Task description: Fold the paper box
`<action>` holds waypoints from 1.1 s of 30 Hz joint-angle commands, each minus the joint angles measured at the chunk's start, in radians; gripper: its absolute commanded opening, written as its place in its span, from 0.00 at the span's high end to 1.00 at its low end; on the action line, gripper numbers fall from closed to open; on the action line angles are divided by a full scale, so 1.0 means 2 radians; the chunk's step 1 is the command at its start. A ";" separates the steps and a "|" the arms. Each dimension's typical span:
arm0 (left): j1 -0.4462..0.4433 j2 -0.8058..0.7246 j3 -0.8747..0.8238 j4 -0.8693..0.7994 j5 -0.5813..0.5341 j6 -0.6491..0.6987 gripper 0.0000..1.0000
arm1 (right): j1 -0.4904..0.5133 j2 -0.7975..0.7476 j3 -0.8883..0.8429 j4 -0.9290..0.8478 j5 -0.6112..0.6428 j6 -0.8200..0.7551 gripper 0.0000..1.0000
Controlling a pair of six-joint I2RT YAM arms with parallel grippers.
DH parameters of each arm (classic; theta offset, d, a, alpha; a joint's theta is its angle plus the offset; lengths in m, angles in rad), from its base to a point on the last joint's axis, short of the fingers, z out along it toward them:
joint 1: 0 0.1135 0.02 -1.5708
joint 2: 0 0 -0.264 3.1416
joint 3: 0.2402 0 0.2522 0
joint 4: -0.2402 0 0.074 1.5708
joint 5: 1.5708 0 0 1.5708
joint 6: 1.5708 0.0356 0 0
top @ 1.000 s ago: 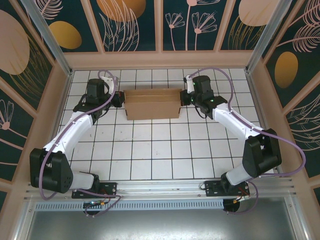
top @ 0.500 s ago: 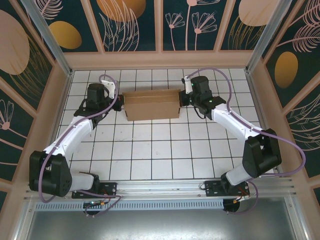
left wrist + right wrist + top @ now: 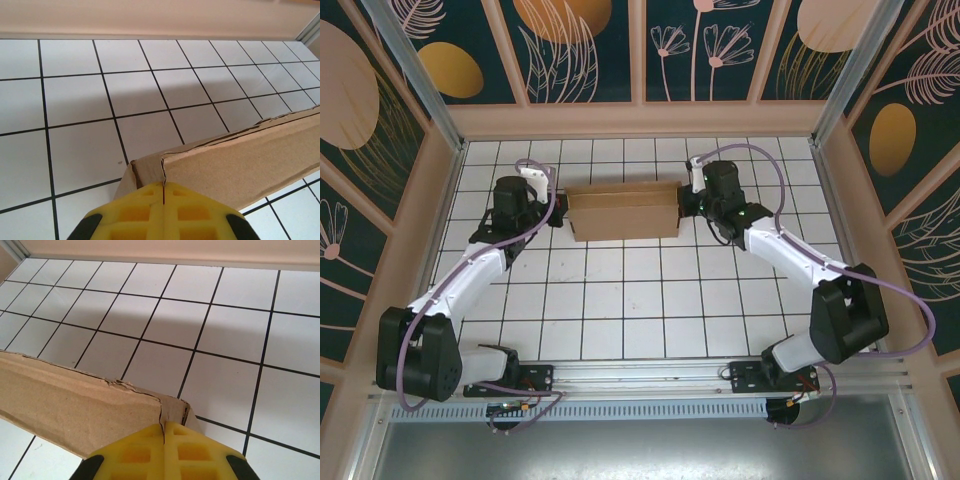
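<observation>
Bright, even light falls from above; the overhead view is sharp. In both wrist views a soft grey shadow crosses the upper tiles (image 3: 150,85), the box (image 3: 240,160) grain reads crisp, and the left pincer (image 3: 164,192) and right pincer (image 3: 164,432) look slightly soft at bottom.

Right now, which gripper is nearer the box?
Neither: the left gripper pinches the box at its left end, and the right gripper pinches its right end.
</observation>
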 commanded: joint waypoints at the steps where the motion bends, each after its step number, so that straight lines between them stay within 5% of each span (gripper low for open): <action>1: -0.005 0.001 -0.020 -0.025 -0.004 -0.016 1.00 | 0.016 -0.005 -0.037 -0.005 0.009 0.031 1.00; 13: -0.011 0.000 -0.035 -0.028 -0.019 -0.025 1.00 | 0.036 -0.005 -0.071 0.024 0.057 0.039 1.00; 33: -0.011 0.004 -0.015 -0.038 -0.021 -0.009 1.00 | 0.006 0.014 0.018 -0.056 -0.030 0.065 1.00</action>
